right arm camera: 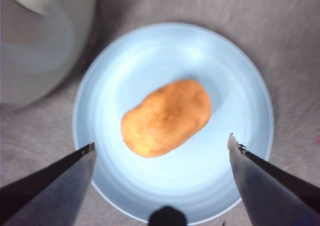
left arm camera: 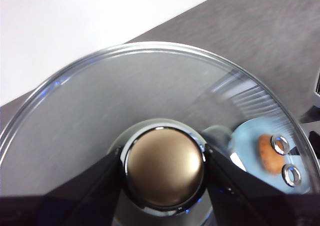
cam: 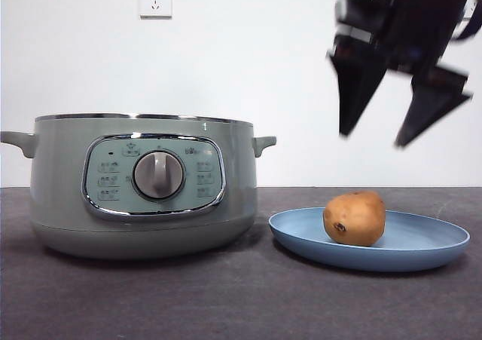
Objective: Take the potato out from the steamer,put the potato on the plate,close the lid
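Observation:
The brown potato (cam: 355, 218) lies on the light-blue plate (cam: 425, 251), to the right of the sage-green steamer (cam: 60, 197), which stands with no lid on it. My right gripper (cam: 374, 138) hangs open above the plate, holding nothing. In the right wrist view the potato (right arm camera: 166, 117) rests in the middle of the plate (right arm camera: 235, 70), below my right gripper (right arm camera: 161, 142). My left gripper (left arm camera: 164, 161) is shut on the knob (left arm camera: 164, 173) of the glass lid (left arm camera: 125, 85). Through the glass show the plate (left arm camera: 246, 136) and the potato (left arm camera: 265, 156). The lid is out of the front view.
A wall socket (cam: 155, 0) sits on the white wall behind. The steamer's side handle (cam: 263, 142) points toward the plate, with a small gap of dark table (cam: 248, 302) between them. Part of the steamer (right arm camera: 40, 45) shows beside the plate in the right wrist view.

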